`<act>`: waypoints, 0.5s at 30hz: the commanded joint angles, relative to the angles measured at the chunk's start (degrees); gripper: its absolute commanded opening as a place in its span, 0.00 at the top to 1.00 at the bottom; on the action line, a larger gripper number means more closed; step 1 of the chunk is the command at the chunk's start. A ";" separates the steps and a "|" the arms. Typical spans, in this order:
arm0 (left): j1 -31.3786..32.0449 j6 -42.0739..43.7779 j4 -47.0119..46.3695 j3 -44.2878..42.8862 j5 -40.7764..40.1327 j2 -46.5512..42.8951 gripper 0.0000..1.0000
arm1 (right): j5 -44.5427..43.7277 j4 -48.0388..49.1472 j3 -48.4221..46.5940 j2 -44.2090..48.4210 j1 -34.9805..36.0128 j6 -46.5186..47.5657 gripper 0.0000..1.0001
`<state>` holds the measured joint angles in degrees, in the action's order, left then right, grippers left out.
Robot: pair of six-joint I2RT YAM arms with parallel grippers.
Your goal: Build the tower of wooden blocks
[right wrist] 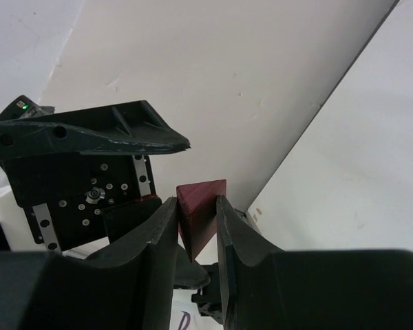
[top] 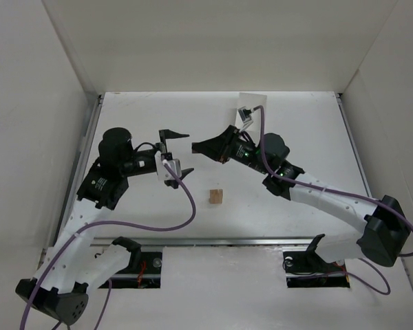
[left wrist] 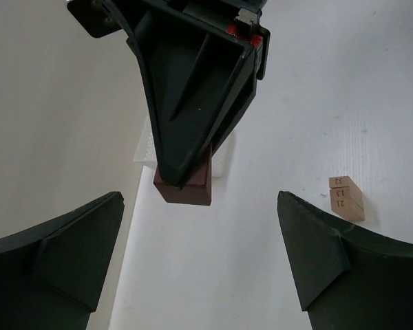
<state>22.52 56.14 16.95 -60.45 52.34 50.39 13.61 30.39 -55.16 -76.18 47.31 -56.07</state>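
Right gripper (right wrist: 195,204) clamped on dark reddish-brown block (right wrist: 202,194). I saw block held off table, beyond tan stack (top: 216,197), slightly left of it. Left gripper (top: 178,152), jaws spread and empty, faced block from farther left of stack.

right gripper (left wrist: 184,180) just ahead of left jaws

- Bright, flat light from above; white walls (top: 213,48) and table (top: 261,220) nearly wash out, no real glare.
- Shadows are faint and soft, just a smudge by the tan blocks (left wrist: 345,199) ahead of the left fingers (left wrist: 69,254).
- Right fingers (right wrist: 158,240) blur close to the lens; dark block (right wrist: 201,210) between them is sharp.
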 commanded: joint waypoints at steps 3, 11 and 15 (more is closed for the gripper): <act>0.33 -7.70 -4.02 1.38 2.07 -0.38 0.07 | -0.95 -0.16 -3.38 0.77 0.59 -0.70 1.00; 0.33 -13.69 -8.16 1.38 2.68 0.67 0.17 | -0.42 -2.70 -3.38 0.24 1.65 0.61 1.00; 0.33 -12.82 -7.38 1.38 3.30 0.67 0.30 | -0.95 -5.26 -3.91 0.24 1.65 1.76 1.00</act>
<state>22.52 44.36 11.77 -59.48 53.23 51.37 13.41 25.69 -56.23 -76.23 48.47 -55.61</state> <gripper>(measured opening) 0.713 0.308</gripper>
